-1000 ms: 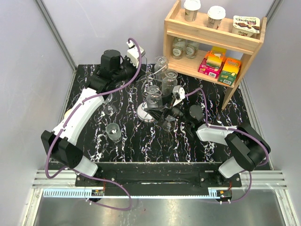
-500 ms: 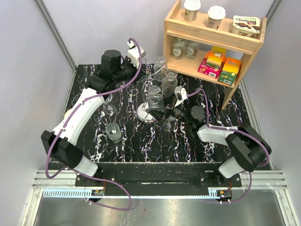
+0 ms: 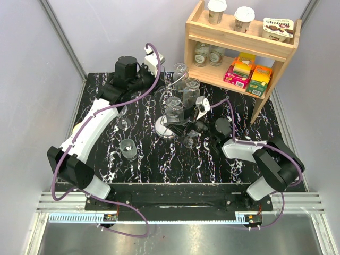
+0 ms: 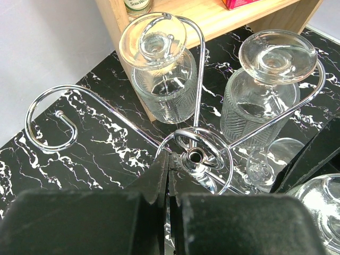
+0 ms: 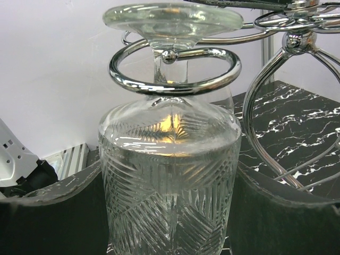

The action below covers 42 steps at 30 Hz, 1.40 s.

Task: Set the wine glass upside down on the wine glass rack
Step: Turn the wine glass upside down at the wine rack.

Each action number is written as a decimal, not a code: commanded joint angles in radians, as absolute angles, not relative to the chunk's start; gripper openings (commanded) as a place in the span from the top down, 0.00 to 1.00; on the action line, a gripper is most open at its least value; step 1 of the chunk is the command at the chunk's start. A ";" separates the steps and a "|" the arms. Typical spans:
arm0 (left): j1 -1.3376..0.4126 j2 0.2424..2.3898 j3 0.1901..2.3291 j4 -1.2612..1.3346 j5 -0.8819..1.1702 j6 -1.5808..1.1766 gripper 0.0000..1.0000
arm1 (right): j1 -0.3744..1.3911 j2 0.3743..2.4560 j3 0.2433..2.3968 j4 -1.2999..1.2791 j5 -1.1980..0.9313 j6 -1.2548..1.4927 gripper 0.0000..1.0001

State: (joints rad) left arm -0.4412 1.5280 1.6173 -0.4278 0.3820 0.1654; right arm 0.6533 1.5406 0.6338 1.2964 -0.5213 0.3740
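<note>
Chrome rack (image 5: 172,86); wrist views alone show right end effector (image 5: 170,218) clasping wine glass (image 5: 170,154), left end effector (image 4: 168,178) shut.

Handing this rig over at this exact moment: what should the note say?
Left gripper: jaws shut at the top loop of the wine glass rack; whether they pinch the wire is unclear.
Right gripper: jaws closed on the bowl of the inverted wine glass.
Done: its stem is inside a curled arm, foot above the ring with a gap. Two other glasses hang there.
Right: lower until the foot rests, release, withdraw.
</note>
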 commanded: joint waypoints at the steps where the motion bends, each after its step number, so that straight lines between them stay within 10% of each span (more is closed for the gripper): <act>1: -0.431 1.543 1.646 -0.456 0.347 0.175 1.00 | 0.649 1.563 0.686 1.529 -0.595 0.402 0.36; 32: -0.431 1.525 1.637 -0.456 0.350 0.186 1.00 | 0.649 1.624 0.752 1.500 -0.677 0.336 0.20; 42: -0.431 1.528 1.634 -0.456 0.354 0.186 1.00 | 0.650 1.612 0.744 1.512 -0.667 0.322 0.81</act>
